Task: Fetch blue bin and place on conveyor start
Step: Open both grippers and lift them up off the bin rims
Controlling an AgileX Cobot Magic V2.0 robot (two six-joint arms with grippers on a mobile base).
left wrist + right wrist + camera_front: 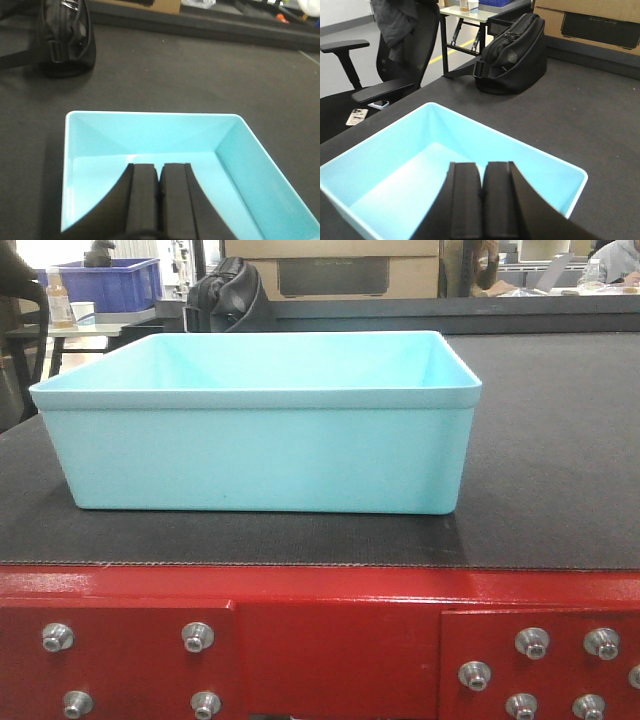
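The pale aqua-blue bin [260, 430] stands upright and empty on the dark belt [560, 440], close behind the red bolted frame [330, 640] at the belt's end. My left gripper [160, 170] is shut and empty, hovering over the bin's inside [150, 135] near its front wall. My right gripper [482, 170] is also shut and empty, over the bin [395, 170] near its right part. Neither gripper shows in the front view.
A black bag [225, 295] lies on the belt behind the bin; it also shows in the left wrist view [65, 40] and right wrist view [512, 55]. A dark blue crate [105, 285] sits on a far table. An office chair [395, 45] stands left of the belt.
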